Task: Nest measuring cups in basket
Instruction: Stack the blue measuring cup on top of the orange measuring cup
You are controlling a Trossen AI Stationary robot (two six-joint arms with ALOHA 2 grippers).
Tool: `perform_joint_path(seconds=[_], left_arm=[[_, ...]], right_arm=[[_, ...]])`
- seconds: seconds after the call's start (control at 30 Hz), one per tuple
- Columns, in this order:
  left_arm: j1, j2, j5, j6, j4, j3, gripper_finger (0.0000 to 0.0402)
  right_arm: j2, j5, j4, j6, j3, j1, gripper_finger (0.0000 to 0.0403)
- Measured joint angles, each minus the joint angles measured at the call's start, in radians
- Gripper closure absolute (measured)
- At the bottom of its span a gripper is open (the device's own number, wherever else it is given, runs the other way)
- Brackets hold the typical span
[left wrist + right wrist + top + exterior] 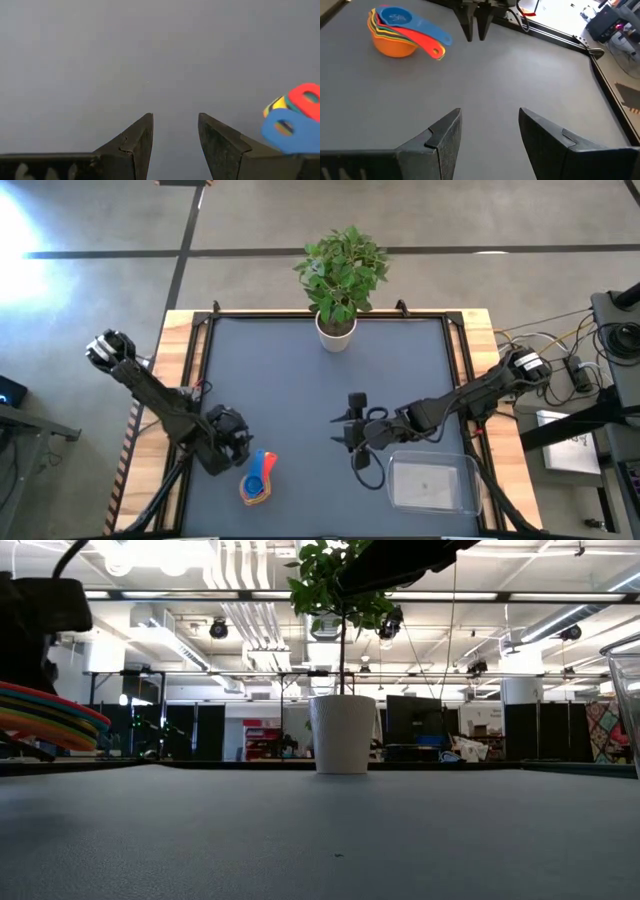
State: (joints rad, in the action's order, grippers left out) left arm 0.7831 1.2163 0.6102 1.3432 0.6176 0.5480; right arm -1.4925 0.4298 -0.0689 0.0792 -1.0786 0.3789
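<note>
A nested stack of measuring cups (pixel 258 477) stands on the dark mat near the front left, orange cup at the bottom and blue on top (pixel 395 32), its red and blue handles (pixel 295 117) fanned out. It is outside the basket (pixel 432 483), a clear shallow tray at the front right. My left gripper (pixel 240 448) hovers just left of the stack, open (pixel 175 117), with only bare mat between its fingers. My right gripper (pixel 342 432) hangs open (pixel 490 112) over the mat's middle, left of the basket, holding nothing.
A white pot with a green plant (pixel 337 330) stands at the far edge's middle. Black rails border the mat (pixel 320 380), which lies bare between pot and grippers. In the low view the stack (pixel 45 715) shows at the left and the basket's wall (pixel 630 690) at the right.
</note>
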Motion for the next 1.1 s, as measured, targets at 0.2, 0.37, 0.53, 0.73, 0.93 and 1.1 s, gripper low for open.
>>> perform_joint_path(seconds=[0.2,0.37,0.53,0.73,0.93,1.1], left_arm=[[-0.039,0.0,-0.074,-0.052,-0.042,-0.001,0.0263],[-0.058,0.021,-0.183,-0.033,-0.052,-0.001,0.0263],[-0.072,0.063,-0.24,-0.126,-0.199,0.007,0.0263],[-0.087,0.135,-0.262,-0.237,-0.313,0.013,0.0263],[-0.118,0.199,-0.326,-0.33,-0.368,0.013,0.0263],[-0.157,0.235,-0.393,-0.456,-0.467,0.013,0.0272]], right_arm=[[0.0,0.0,0.0,0.001,-0.005,0.0,0.0216],[0.0,0.0,0.0,0.0,-0.006,0.0,0.0216],[0.0,0.0,0.001,0.008,-0.006,0.0,0.0216],[0.0,0.018,0.007,0.01,-0.006,0.0,0.0216],[0.0,0.018,0.009,0.009,-0.006,0.0,0.0216],[0.0,0.018,0.047,0.014,-0.007,0.0,0.0216]])
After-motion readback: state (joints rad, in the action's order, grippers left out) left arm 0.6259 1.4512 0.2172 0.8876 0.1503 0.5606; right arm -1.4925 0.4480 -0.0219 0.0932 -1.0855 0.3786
